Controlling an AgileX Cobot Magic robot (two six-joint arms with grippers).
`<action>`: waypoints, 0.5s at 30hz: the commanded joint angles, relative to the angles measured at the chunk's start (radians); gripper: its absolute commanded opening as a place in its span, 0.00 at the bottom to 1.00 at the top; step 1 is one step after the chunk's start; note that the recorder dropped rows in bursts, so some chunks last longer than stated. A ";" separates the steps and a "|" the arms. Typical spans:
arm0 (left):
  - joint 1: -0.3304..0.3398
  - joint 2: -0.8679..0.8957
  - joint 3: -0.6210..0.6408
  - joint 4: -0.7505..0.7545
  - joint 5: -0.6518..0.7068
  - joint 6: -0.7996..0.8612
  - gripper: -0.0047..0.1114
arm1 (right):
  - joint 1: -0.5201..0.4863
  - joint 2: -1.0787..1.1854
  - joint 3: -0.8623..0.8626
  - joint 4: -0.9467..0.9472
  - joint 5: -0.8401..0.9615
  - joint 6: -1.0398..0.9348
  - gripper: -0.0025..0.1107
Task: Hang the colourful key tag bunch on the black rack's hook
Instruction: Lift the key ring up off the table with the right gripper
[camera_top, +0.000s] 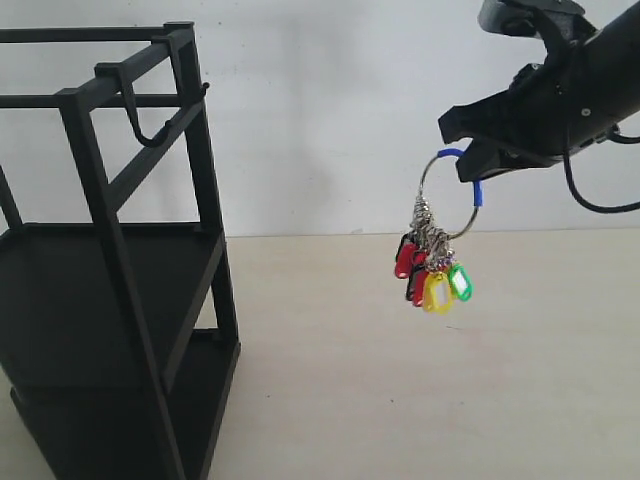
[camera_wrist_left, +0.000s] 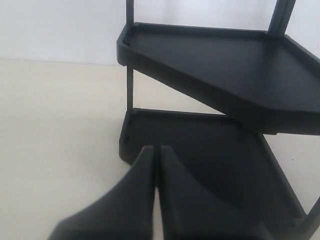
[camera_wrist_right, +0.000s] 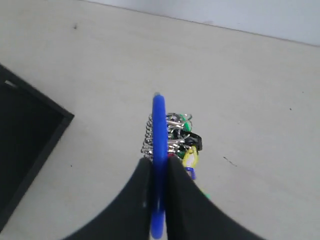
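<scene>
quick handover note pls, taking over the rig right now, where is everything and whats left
Right gripper: shut on the colourful key tag bunch, gripped at its blue-sleeved ring; the bunch hangs in the air, tags down.
Left gripper: shut, empty, low beside the shelves of the black rack.
Hook: bare, at the rack's top, well to the left of the bunch in the exterior view.
Done: bunch picked up.
Left: carry it across, slip the ring over the hook, release.

Robot lab bench: blank white wall (camera_top: 330, 100), beige tabletop (camera_top: 400, 400), robot arm (camera_top: 600, 70), black rack (camera_top: 113, 250).
</scene>
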 joint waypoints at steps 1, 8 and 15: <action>-0.001 -0.002 -0.001 0.005 -0.008 0.003 0.08 | 0.022 -0.038 0.018 -0.004 -0.033 0.135 0.02; -0.001 -0.002 -0.001 0.005 -0.008 0.003 0.08 | 0.056 -0.042 0.040 0.017 -0.026 0.037 0.02; -0.001 -0.002 -0.001 0.005 -0.008 0.003 0.08 | 0.110 -0.042 0.056 -0.049 -0.039 -0.159 0.02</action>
